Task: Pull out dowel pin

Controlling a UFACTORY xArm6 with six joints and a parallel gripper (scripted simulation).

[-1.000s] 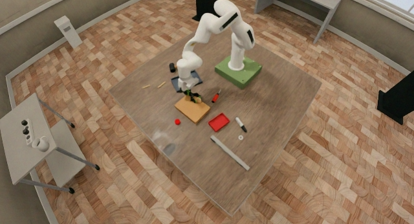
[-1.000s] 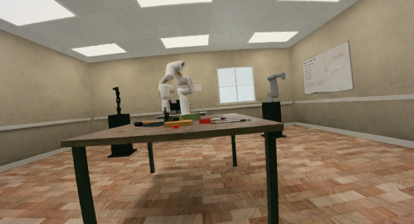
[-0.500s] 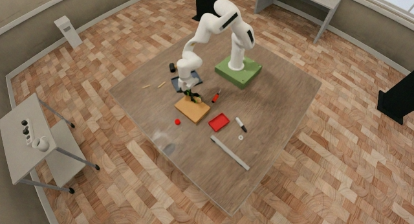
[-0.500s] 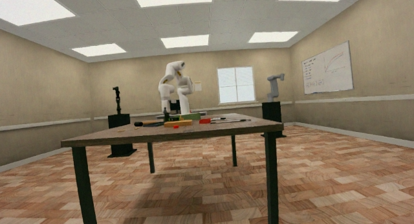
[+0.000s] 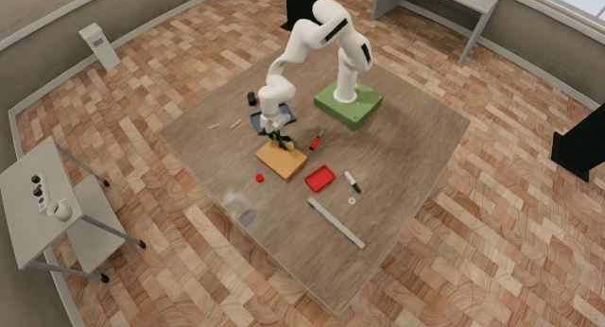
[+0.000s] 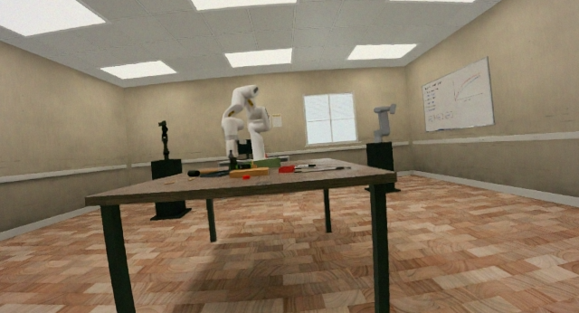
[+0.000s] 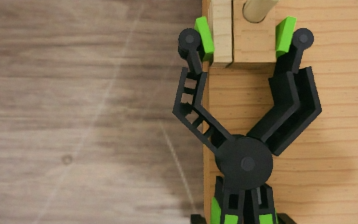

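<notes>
In the wrist view the black spring clamp (image 7: pixel 242 115) lies on the bench board (image 7: pixel 300 150). Its green jaw pads press on the outer faces of the bench stop (image 7: pixel 221 30) and the small wooden block (image 7: pixel 254 42). The two stand flush together, with nothing visible between them. The dowel pin (image 7: pixel 257 7) stands in the block's hole, its top cut off by the frame edge. My gripper (image 7: pixel 242 217) is at the clamp's green-tipped handles, and only slivers of the fingers show at the bottom edge. In the top view the gripper (image 5: pixel 279 137) hangs over the board's far corner (image 5: pixel 281 159).
On the table are a red tray (image 5: pixel 319 178), a black marker (image 5: pixel 352 181), a red screwdriver (image 5: pixel 315 141), a red cap (image 5: pixel 259 178), a grey ruler (image 5: pixel 336 222), a washer (image 5: pixel 352 200), a dark mat (image 5: pixel 272 119), a mallet (image 5: pixel 251 98), two loose dowels (image 5: pixel 224 125) and the arm's green base (image 5: pixel 348 103).
</notes>
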